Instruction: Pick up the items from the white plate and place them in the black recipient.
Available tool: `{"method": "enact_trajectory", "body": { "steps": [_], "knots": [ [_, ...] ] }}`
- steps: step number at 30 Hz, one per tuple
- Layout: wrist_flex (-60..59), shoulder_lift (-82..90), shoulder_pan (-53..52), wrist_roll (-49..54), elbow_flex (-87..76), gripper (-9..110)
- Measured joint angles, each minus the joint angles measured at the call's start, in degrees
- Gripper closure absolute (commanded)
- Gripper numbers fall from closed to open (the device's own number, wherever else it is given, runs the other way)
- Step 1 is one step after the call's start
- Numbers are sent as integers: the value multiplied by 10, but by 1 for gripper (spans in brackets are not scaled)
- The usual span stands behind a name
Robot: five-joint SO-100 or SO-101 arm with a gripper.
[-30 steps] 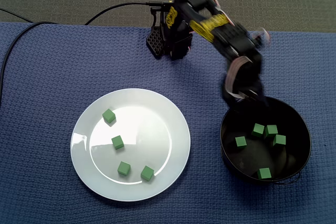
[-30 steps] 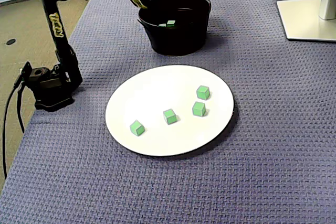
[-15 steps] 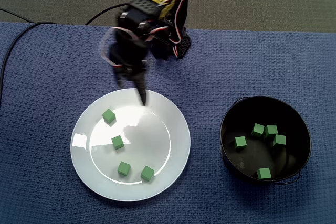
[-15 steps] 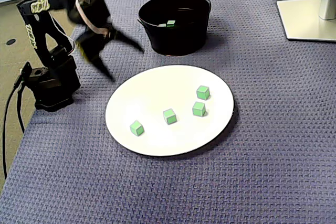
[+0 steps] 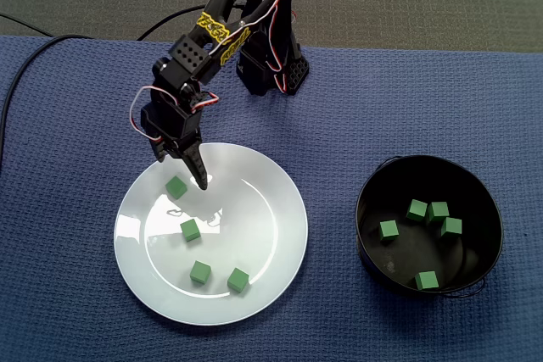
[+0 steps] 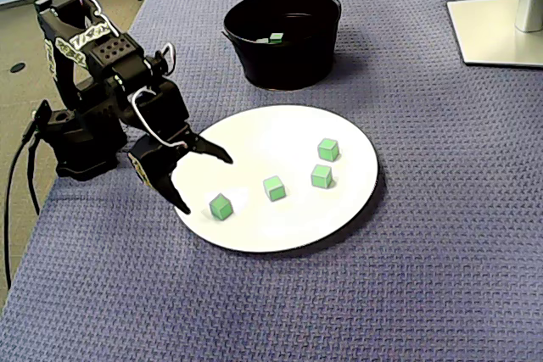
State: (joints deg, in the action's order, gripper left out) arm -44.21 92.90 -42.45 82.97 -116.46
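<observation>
Several green cubes lie on the white plate (image 5: pixel 254 201) (image 6: pixel 280 129). The one nearest the arm (image 5: pixel 176 186) (image 6: pixel 221 206) sits at the plate's upper left in a fixed view. My gripper (image 5: pixel 185 174) (image 6: pixel 207 184) hangs open just above that edge of the plate, its two black fingers spread on either side of this cube without touching it. Nothing is held between them. The other cubes (image 5: pixel 190 229) (image 6: pixel 273 187) lie further across the plate. The black bucket (image 5: pixel 373 247) (image 6: pixel 284 61) stands apart from the plate and holds several green cubes (image 5: pixel 417 208).
The arm's base (image 5: pixel 271 74) (image 6: pixel 81 146) stands on the blue woven cloth behind the plate. A black cable (image 5: pixel 25 61) runs off to the left. A white stand foot (image 6: pixel 496 31) sits at the far right corner.
The arm has swung from over the black bucket across to the plate and come down; the open gripper now straddles the nearest cube. The cubes have not moved.
</observation>
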Motion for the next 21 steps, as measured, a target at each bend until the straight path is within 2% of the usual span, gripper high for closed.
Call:
{"method": "enact_trajectory", "body": {
  "steps": [13,18,20,21],
  "knots": [
    [98,-14,37,-53,-39,76],
    [189,-17,40,-53,-89,81],
    [221,-18,40,-50,-106,90],
    [239,-18,40,-48,-114,99]
  ]
}}
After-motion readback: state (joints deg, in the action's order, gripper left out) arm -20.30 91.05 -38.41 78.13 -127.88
